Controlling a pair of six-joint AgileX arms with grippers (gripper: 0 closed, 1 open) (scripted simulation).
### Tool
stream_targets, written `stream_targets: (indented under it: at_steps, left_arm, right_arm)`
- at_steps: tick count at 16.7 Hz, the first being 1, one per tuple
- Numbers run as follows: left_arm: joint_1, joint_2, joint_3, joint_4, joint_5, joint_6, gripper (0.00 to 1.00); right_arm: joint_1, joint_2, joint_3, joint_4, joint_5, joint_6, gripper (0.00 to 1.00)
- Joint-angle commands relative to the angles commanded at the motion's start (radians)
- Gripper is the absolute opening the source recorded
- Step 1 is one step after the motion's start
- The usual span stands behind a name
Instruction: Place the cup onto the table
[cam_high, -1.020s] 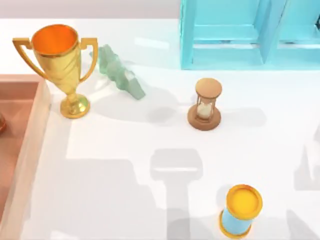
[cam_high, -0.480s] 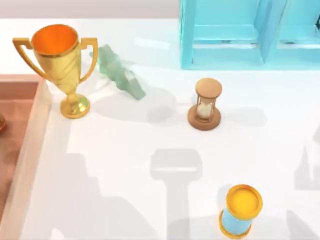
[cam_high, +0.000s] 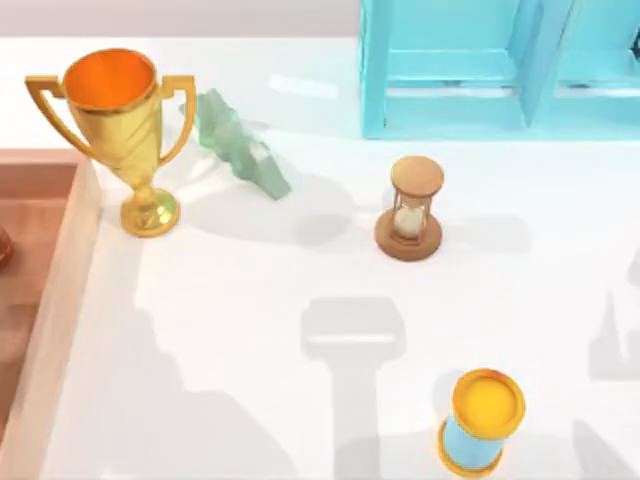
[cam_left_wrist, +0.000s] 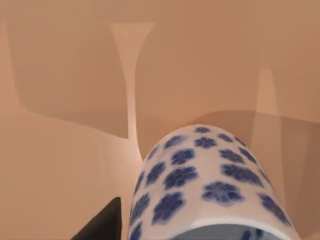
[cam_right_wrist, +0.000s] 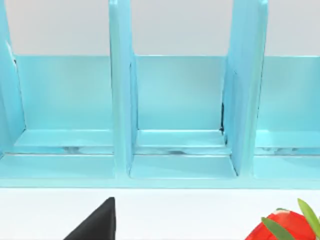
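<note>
The cup (cam_left_wrist: 210, 185), white with dark blue flower marks, looms close in the left wrist view over the brown tray floor (cam_left_wrist: 65, 150). Its rim faces the camera. A dark finger (cam_left_wrist: 102, 225) of my left gripper stands just beside the cup's side with a thin gap, and the cup sits off to one side of the gripper's middle. The gripper is open. The glossy white table (cam_high: 250, 300) spreads across the top view. In the right wrist view one dark finger (cam_right_wrist: 97, 222) of my open right gripper points at the blue shelf, holding nothing.
On the table stand a gold trophy (cam_high: 120, 130), a pale green object (cam_high: 240, 145), a wooden hourglass (cam_high: 412, 210) and a light-blue cylinder with a yellow top (cam_high: 483, 420). The brown tray's rim (cam_high: 60, 290) runs along the left. A blue shelf (cam_high: 480, 70) stands at the back. A red fruit (cam_right_wrist: 282, 227) lies near it.
The arm shadow on the table's left part has shrunk and slid toward the tray. The objects on the table have not moved.
</note>
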Motion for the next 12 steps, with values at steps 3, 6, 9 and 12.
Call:
stream_targets:
  at_steps: [3, 6, 9, 12]
  left_arm:
    - [0.0, 0.0, 0.0, 0.0, 0.0, 0.0, 0.62]
    - [0.0, 0.0, 0.0, 0.0, 0.0, 0.0, 0.4]
    - [0.0, 0.0, 0.0, 0.0, 0.0, 0.0, 0.17]
    - [0.0, 0.0, 0.0, 0.0, 0.0, 0.0, 0.0]
  right_arm:
    - [0.0, 0.0, 0.0, 0.0, 0.0, 0.0, 1.0]
    - [0.0, 0.0, 0.0, 0.0, 0.0, 0.0, 1.0]
    - [0.0, 0.0, 0.0, 0.0, 0.0, 0.0, 1.0]
    - [0.0, 0.0, 0.0, 0.0, 0.0, 0.0, 1.0]
